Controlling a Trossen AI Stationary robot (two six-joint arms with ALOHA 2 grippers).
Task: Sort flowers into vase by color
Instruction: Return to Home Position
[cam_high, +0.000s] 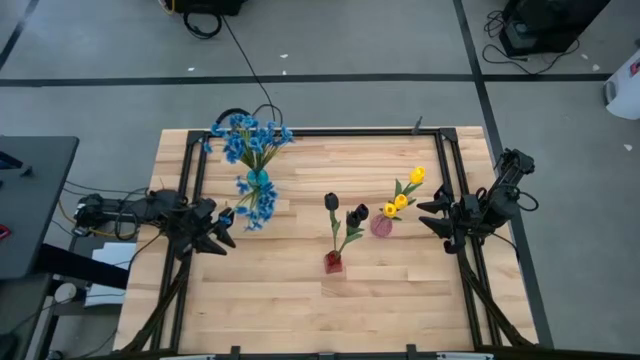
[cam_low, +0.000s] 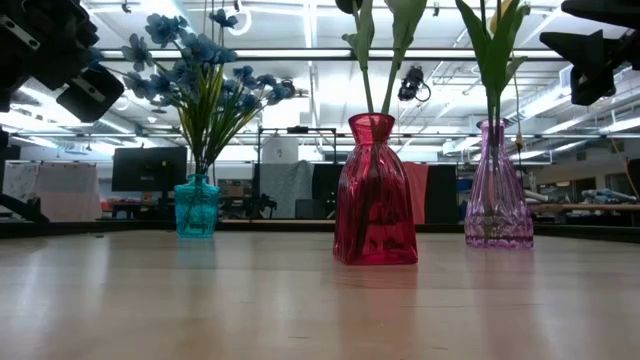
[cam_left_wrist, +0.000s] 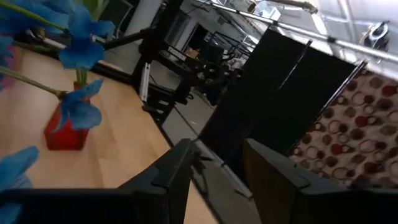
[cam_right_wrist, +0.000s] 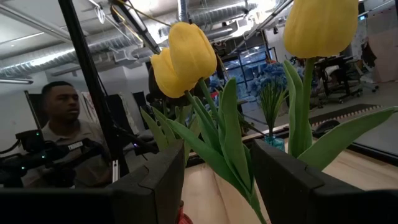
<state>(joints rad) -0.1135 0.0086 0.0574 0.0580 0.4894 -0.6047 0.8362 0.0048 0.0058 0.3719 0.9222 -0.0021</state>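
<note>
My left gripper (cam_high: 225, 228) hovers at the table's (cam_high: 300, 300) left edge, jaws spread and empty, just beside the blue flowers (cam_high: 248, 140) in the teal vase (cam_high: 257, 178). My right gripper (cam_high: 428, 215) hangs at the right edge, jaws spread too, near 3 yellow tulips (cam_high: 405, 192) in the pink vase (cam_high: 381, 226). Between them, black tulips (cam_high: 345, 210) stand in the red vase (cam_high: 333, 262).

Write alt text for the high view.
A wooden table holds blue flowers in a blue vase, dark tulips in a red vase, yellow tulips in a pink vase. Left claw and right claw hover open at its sides.
</note>
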